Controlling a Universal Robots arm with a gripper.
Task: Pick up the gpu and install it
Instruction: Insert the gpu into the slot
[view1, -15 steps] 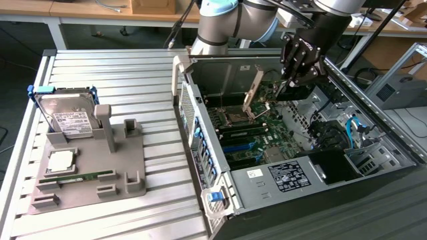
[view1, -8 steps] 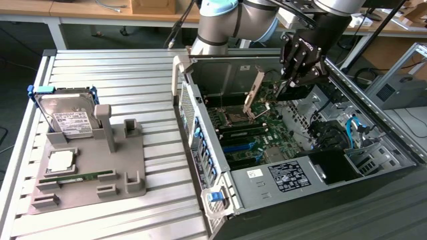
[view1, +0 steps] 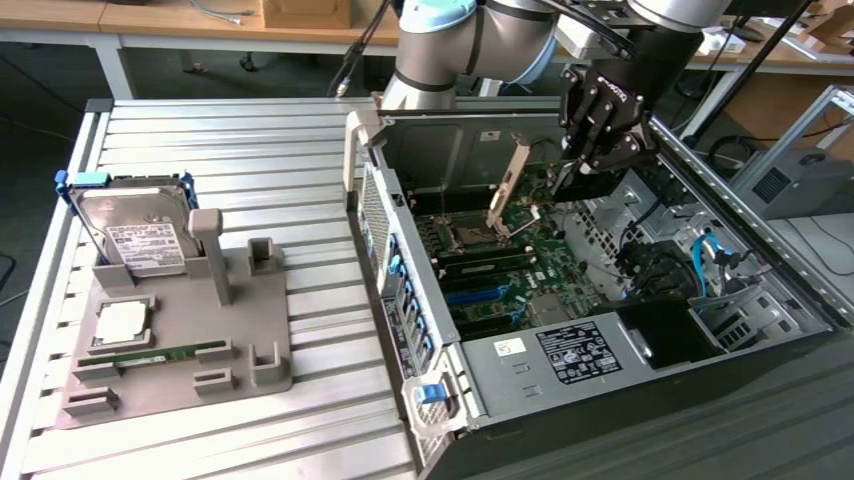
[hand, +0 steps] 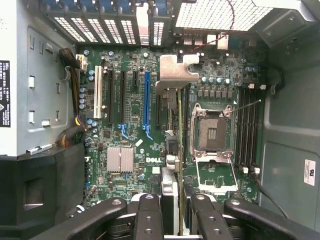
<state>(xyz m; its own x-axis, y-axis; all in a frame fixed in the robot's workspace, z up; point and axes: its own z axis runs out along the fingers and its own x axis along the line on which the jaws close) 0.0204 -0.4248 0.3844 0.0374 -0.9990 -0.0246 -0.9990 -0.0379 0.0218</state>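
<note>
Gripping the gpu (hand: 176, 82) edge-on — pincer (hand: 174, 220) closed on it — above the motherboard (hand: 131, 107) slots

my fingers (hand: 149, 215): matt black metal. gpu (hand: 176, 75) bracket: pale bare metal. case (view1: 461, 150) walls: dull grey sheet metal. motherboard (hand: 131, 100): glossy green. holder (view1: 187, 330): matt grey plastic. table (view1: 227, 140): ribbed pale metal.

ext cam: sitting high off the arm, tilting down over slatted table (view1: 240, 140) + open pc case (view1: 454, 150), mid-range | wrist cam: riding just behind gripper (hand: 174, 200), facing straight into case along held gpu (hand: 178, 150), close on mobo (hand: 130, 100) | overlap: both catching mobo, cpu socket (view1: 475, 237), gpu
</note>
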